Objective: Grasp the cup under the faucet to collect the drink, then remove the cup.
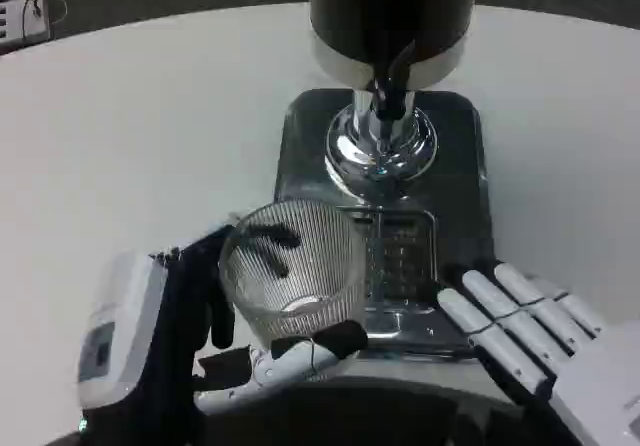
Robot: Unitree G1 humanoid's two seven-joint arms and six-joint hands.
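A clear ribbed cup (292,266) stands upright at the drip tray's (400,256) front-left edge, short of the black faucet (392,84) on the dispenser above

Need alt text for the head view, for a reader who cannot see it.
The left hand holds a clear ribbed cup at the front-left edge of a drink dispenser's metal base, short of the faucet. The right hand hovers open, fingers over the base's front-right corner.

left robot hand (175,351): white casing on the back, black palm, fingers black and white with black tips.
right robot hand (540,331): white segmented fingers, black seams between them.
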